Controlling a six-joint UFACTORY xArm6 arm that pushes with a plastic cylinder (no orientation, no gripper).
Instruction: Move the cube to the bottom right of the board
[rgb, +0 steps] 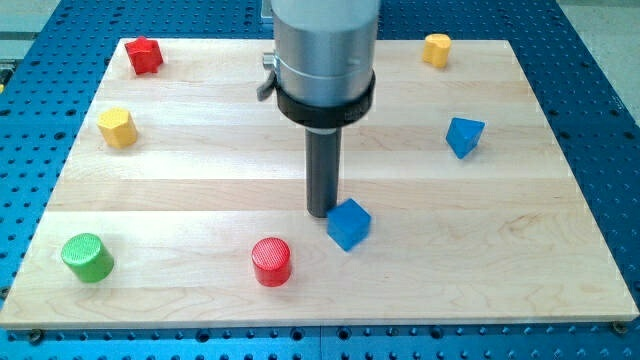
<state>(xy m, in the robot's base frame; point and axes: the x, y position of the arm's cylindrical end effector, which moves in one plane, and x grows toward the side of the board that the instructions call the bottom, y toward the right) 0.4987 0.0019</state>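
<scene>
Where my tip (322, 212) touches blue cube (349, 223), bare board (500, 270) rightward

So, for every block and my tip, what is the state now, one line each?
my tip: down on the board, against the blue cube's upper-left side
blue cube: near bottom centre, not yet at bottom right
second blue block: tilted, alone at the view's right
red cylinder: upright
green cylinder: upright
red block: top left
yellow block: left
second yellow block: top right

blue cube (348, 223), red cylinder (271, 261), green cylinder (87, 257), pale wood board (200, 190)
</scene>
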